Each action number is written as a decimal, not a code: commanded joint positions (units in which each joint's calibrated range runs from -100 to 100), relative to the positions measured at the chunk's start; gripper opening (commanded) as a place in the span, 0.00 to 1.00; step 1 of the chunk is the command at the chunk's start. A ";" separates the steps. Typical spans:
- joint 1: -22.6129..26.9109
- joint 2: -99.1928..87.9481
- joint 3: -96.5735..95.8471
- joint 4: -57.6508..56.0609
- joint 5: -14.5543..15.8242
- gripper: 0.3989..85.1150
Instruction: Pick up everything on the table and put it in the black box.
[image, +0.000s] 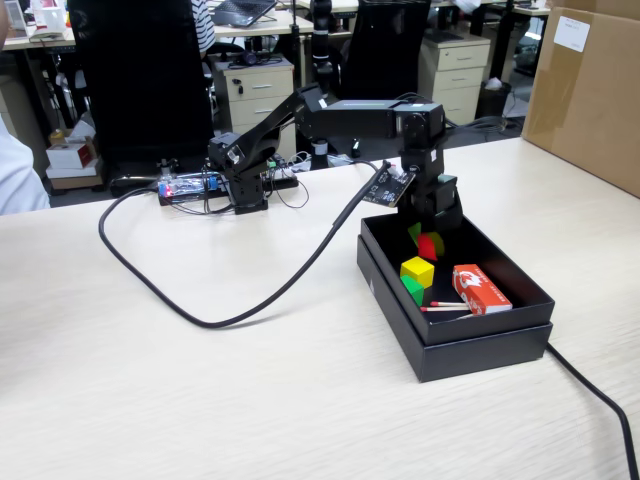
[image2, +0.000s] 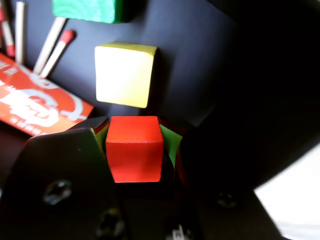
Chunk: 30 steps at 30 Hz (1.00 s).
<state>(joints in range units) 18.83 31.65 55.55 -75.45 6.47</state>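
Beige wood-grain worktop fills the near part of the fixed view, bare but for a thick black cable that loops across it from the arm's base and another that runs off at the near right corner. Next comes the black box, nested in its slightly larger lid and standing toward the worktop's right side. At its near end lie matchsticks and a red-orange matchbox with white print, the matchbox against the box's right wall. Just beyond them the yellow cube and the green cube sit close together on the box floor, the green one on the near side.

Farther in, at the box's far end, the gripper reaches down inside the box with the red cube clamped between its jaws. The wrist view shows that hold plainly: the red cube sits squeezed between the two black fingers, with green pads showing at either side, and the yellow cube lies just past it on the black floor. Whether the red cube touches the floor cannot be told.

Beyond the box the arm stretches back to its base near the worktop's far edge. A brown carton stands at the far right corner.
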 joint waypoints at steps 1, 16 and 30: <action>0.00 -0.38 4.29 0.94 0.24 0.01; 0.00 -8.64 0.76 0.94 0.00 0.45; -6.98 -66.02 -21.28 1.20 -1.61 0.55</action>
<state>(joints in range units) 13.65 -21.29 36.65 -75.61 6.03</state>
